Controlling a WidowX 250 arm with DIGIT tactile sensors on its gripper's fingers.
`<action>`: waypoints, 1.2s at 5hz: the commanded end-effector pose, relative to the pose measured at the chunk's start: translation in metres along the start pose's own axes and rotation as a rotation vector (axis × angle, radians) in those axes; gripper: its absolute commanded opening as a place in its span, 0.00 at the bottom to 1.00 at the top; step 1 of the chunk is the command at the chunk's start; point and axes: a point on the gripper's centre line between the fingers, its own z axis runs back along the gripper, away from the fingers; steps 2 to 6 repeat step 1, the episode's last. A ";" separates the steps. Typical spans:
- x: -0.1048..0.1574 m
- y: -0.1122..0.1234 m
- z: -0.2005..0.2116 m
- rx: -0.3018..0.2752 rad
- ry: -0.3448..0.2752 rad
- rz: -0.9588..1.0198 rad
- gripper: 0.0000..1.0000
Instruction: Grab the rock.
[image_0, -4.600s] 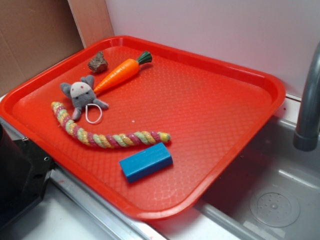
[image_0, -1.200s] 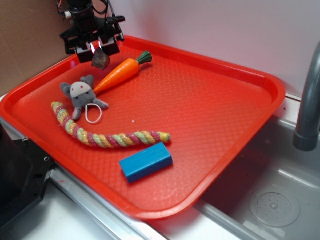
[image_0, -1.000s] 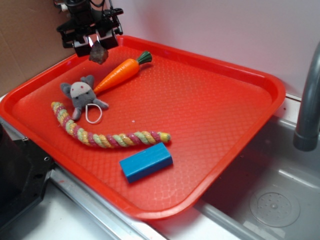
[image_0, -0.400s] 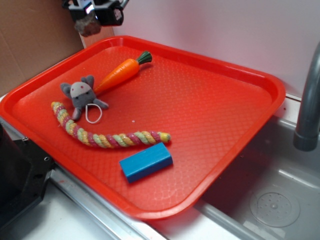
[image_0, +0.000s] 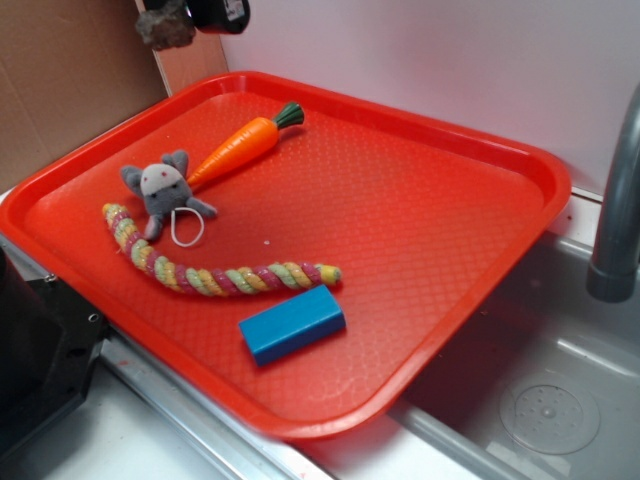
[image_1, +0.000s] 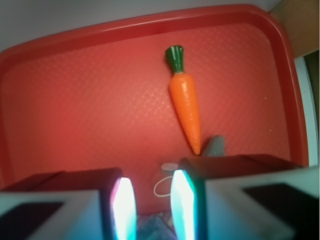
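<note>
Rock (image_0: 165, 27): the rough brown-grey lump hangs at the very top left of the exterior view, well above the red tray (image_0: 520, 160) and clear of its far left rim, with the brown cardboard backing (image_0: 60, 80) behind it. It sits at the lower tip of the gripper (image_0: 190, 15), most of which is cut off by the top edge of the picture, so only a dark corner of a finger shows beside the stone. Judged from that view the jaws are pinched on the rock and carrying it. In the wrist view the two glowing pads (image_1: 123, 207) stand a narrow gap apart, and a rough grey-brown patch of the stone shows between them at the bottom of the gap; the tray floor and a scrap of cord show above it.

Below and toward the camera on the tray lie the toy carrot (image_0: 240, 145), the grey plush mouse (image_0: 162, 190) just beside its tip, the braided rope toy (image_0: 215, 270) and the blue block (image_0: 292, 323). A steel sink (image_0: 560, 400) and a grey faucet pipe (image_0: 615, 210) are to the right.

The grasp looks done; the risk now is losing it. The stone is irregular and seems held near the fingertips, so a jolt or a slight loosening could let it twist out. From this height it would drop onto the tray floor, inside the rim, and might bounce out of reach.

No brand, label or writing is legible anywhere.
</note>
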 end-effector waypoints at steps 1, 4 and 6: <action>0.003 0.016 0.004 0.050 -0.029 -0.037 0.00; 0.003 0.016 0.004 0.050 -0.029 -0.037 0.00; 0.003 0.016 0.004 0.050 -0.029 -0.037 0.00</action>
